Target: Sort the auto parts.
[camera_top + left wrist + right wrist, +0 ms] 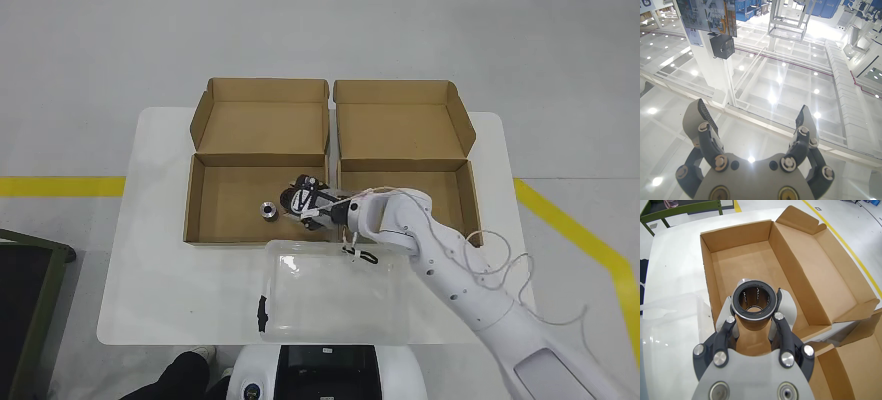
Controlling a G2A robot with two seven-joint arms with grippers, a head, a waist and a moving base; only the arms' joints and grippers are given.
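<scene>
One bearing [754,314] tight between the right gripper's [755,300] jaws, seemingly above the left box [745,262] floor; left gripper's [752,106] jaws wide.

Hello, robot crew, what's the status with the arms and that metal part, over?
Right tool shut on bearing, over a box. Left tool open, aimed at ceiling. Small part lies in that box, nearby.

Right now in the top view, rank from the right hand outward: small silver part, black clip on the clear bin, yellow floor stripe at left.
1. Small silver part, inside the left box, beside the right hand, which holds the bearing.
2. Black clip, on the clear bin rim, toward the robot.
3. Yellow floor stripe, off the table, far left.
</scene>
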